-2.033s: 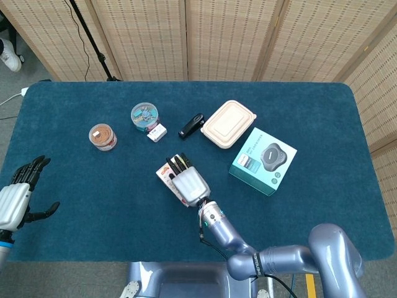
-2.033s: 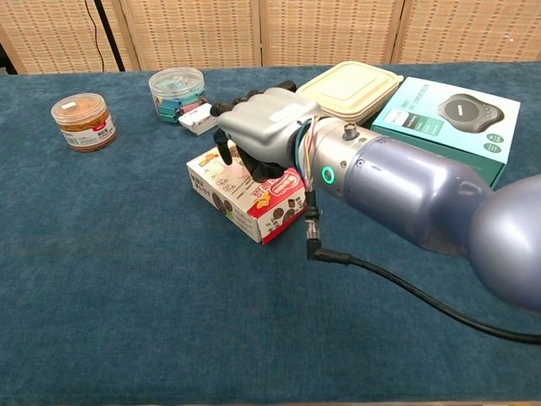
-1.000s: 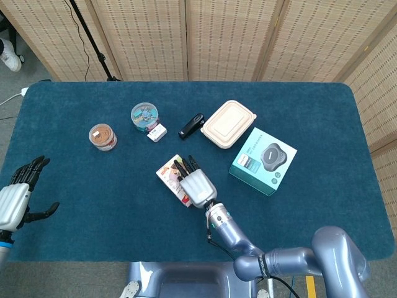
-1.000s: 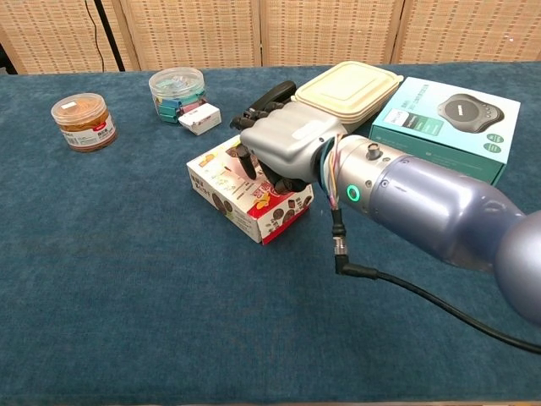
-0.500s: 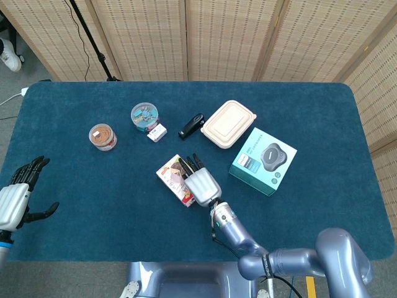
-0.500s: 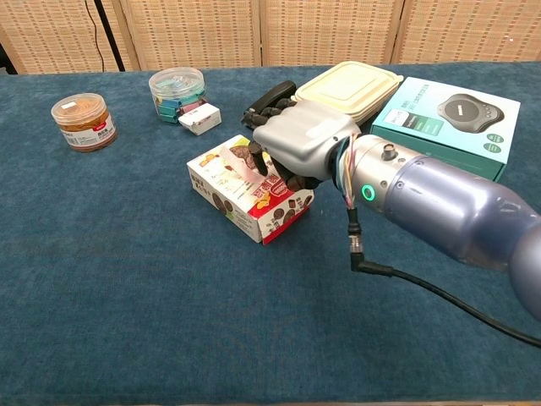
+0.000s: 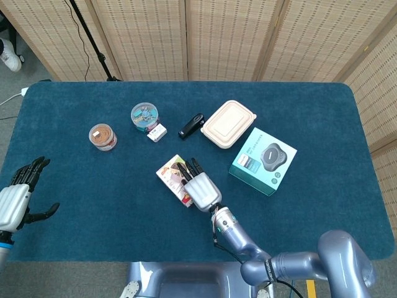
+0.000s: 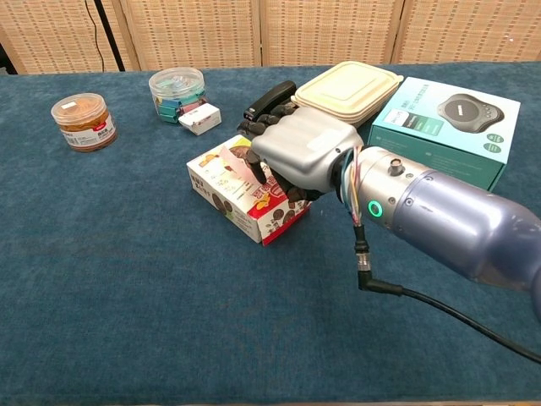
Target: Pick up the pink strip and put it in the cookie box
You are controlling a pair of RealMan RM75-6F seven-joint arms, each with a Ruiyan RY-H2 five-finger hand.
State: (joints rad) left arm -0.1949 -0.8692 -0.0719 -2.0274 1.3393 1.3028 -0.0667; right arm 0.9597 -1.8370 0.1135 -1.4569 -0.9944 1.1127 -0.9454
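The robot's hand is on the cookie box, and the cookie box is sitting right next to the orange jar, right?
Not quite. The right hand is on the cookie box, but the orange jar stands well apart, far off to the box's left. The chest view shows bare table between them.

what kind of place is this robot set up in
Probably an indoor lab or demo corner rather than a home: woven folding screens wall off the table, which wears dark blue felt, a stand with a cable rises behind, and unrelated small goods sit staged around the cookie box.
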